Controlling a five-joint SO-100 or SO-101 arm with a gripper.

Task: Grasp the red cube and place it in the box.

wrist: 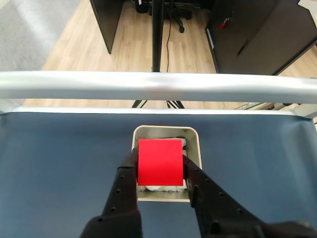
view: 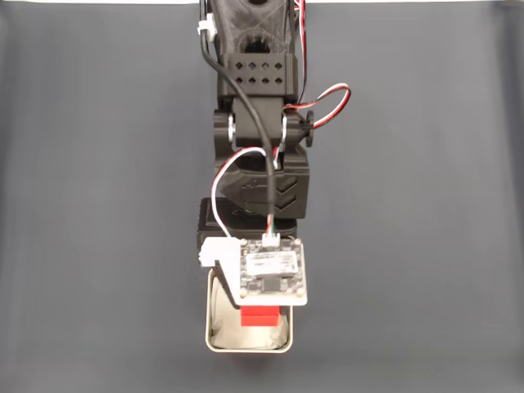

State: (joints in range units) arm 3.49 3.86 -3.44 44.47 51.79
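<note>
The tool (wrist: 161, 171) grips the red cube (wrist: 160, 162) between both fingers, low in the wrist view's centre, directly above the box (wrist: 195, 144) on the dark surface (wrist: 59, 158).

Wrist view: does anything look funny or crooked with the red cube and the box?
Nothing stands out. The gripper holds the red cube straight between its fingers, right over the box. The box sits flat and square on the table, its white lining wrinkly.
</note>
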